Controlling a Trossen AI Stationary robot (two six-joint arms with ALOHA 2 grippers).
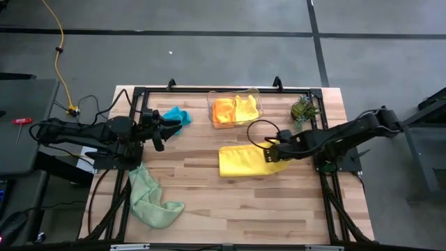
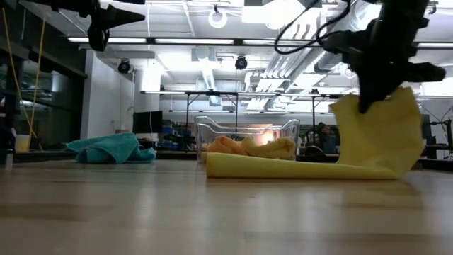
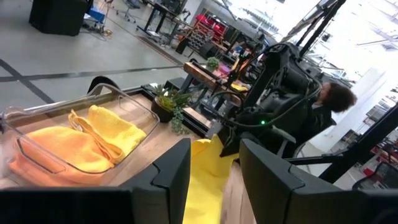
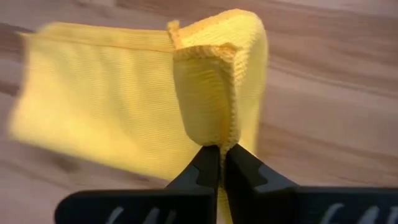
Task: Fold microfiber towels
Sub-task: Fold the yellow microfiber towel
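The green towel [image 1: 150,200] lies crumpled at the near left corner of the table [image 1: 230,202], well apart from everything else. Beyond it, mid-table, the yellow towel [image 1: 244,160] lies flat on the wood with its right end lifted: the right gripper [image 1: 270,155] is clenched on that edge, and in the right wrist view the fingertips [image 4: 208,165] are pressed together on a pinched fold of the cloth [image 4: 205,99]. From the low view the raised end [image 2: 379,131] stands up off the table under the dark gripper [image 2: 368,106], and the rest trails flat to the left. On the left side the left gripper [image 1: 162,132] hangs above the table, its fingers [image 3: 168,174] parted and holding nothing. Just beyond it the teal towel [image 1: 178,116] lies in a loose heap near the far left edge. Farther back, the clear bin [image 1: 256,94] holds an orange towel [image 1: 224,110] and a second yellow towel [image 1: 246,108] side by side. To the right of the bin, at the far right corner, stands the plant [image 1: 304,109]. Past the table, in the left wrist view, a person [image 3: 333,99] shows in the room.
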